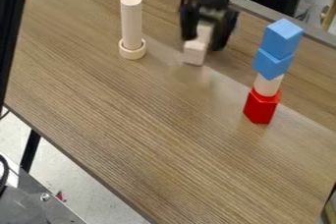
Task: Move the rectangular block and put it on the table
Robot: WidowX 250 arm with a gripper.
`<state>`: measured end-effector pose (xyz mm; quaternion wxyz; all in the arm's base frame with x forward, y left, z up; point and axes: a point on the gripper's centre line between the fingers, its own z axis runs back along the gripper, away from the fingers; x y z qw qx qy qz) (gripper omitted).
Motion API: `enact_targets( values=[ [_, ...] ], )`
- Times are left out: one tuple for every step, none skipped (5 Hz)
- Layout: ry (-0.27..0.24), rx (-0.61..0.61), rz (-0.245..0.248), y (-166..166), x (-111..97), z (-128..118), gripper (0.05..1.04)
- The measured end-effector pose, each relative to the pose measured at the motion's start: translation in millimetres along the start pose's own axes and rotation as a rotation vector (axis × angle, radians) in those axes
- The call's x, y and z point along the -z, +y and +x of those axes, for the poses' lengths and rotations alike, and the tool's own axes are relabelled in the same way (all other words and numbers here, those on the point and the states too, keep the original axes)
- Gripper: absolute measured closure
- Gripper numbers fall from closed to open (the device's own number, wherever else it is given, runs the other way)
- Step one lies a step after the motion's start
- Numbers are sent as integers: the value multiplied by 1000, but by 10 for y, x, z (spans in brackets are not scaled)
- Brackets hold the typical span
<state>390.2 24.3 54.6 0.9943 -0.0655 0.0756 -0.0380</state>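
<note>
The rectangular block (195, 52), of pale wood, is at the far side of the table (144, 134), between the upright pale cylinder (131, 24) in its ring-shaped base (132, 51) and the stack of two blue cubes (272, 64), a short pale cylinder (267, 85) and a red block (261, 106). The black gripper (204, 44) is closed about its sides, though whether it touches the tabletop I cannot tell.
</note>
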Motion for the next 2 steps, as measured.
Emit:
enact_targets(
  values=[
    [-127,-65,-11,-6,-413,209,83],
    [-277,-103,-23,-33,-1047,280,83]
  ],
)
